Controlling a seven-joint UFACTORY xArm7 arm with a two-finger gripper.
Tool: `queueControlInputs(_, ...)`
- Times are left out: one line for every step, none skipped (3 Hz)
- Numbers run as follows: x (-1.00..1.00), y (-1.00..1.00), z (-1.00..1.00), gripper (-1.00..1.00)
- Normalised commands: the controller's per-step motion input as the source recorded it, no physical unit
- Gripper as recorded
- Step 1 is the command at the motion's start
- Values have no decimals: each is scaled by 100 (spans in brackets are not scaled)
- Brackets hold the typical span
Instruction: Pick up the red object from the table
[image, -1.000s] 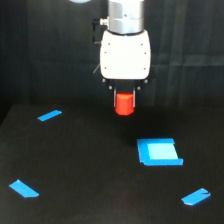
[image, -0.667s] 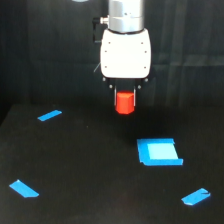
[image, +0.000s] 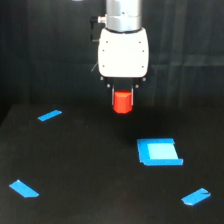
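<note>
Overhead, the white boxy gripper (image: 123, 98) of the single silver-and-white arm hangs above the flat matte black table (image: 85, 170), and its short dark fingers are clamped on the small red-orange stubby cylinder-like object (image: 122, 101). That red object is held upright between the jaws, its upper part tucked under the gripper's white housing and its lower part showing below; it appears lifted clear of the table surface, with only black background behind it, though the exact gap under it cannot be judged. Taking the flat blue square patch (image: 158, 152) as the landmark: the patch lies on the table, below and toward the exterior view's right of the held red object, well apart from it, with a paler blue centre and darker blue border. 3 small blue tape strips also lie flat on the table. 1 strip (image: 49, 115) sits far toward the exterior view's left of the patch and a little higher in the picture. Another strip (image: 24, 189) lies far to the patch's left and lower, near the frame's lower left corner. The last strip (image: 195, 197) lies just below and to the right of the patch, tilted.
</note>
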Motion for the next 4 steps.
queueControlInputs(1,-2,5,-100)
queueControlInputs(2,-4,-1,-96)
queueControlInputs(2,-5,1,-96)
queueControlInputs(-3,-3,8,-100)
